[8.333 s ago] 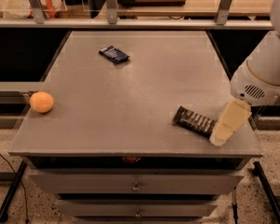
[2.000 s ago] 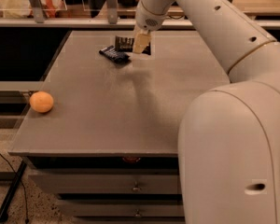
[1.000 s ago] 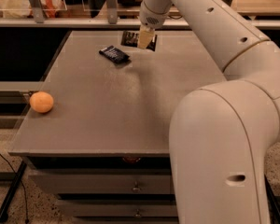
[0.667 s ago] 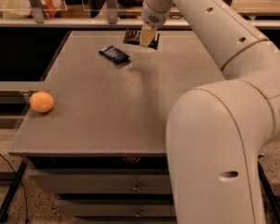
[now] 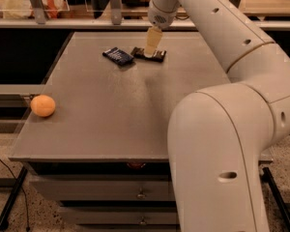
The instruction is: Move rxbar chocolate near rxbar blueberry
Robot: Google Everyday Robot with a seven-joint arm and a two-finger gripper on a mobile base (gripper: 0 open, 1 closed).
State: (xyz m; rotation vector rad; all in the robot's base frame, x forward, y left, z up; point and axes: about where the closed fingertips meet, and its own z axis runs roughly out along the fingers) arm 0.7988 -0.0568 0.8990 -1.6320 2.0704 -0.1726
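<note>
The rxbar chocolate (image 5: 158, 56), a dark brown-black bar, lies flat on the far part of the grey table (image 5: 135, 110). The rxbar blueberry (image 5: 118, 56), a shorter navy-blue bar, lies just to its left with a small gap between them. My gripper (image 5: 151, 48) reaches down from above toward the middle of the chocolate bar, open above it, with the bar down at the table's surface. My large white arm fills the right side of the view.
An orange (image 5: 42, 105) sits near the table's left edge. A rail with posts (image 5: 114, 6) and shelving runs behind the far edge. Drawers (image 5: 106, 190) sit below the table's front.
The gripper has let go of the chocolate bar, which now lies on the table's surface, right of the blueberry bar. The blueberry bar and the orange have not moved.
</note>
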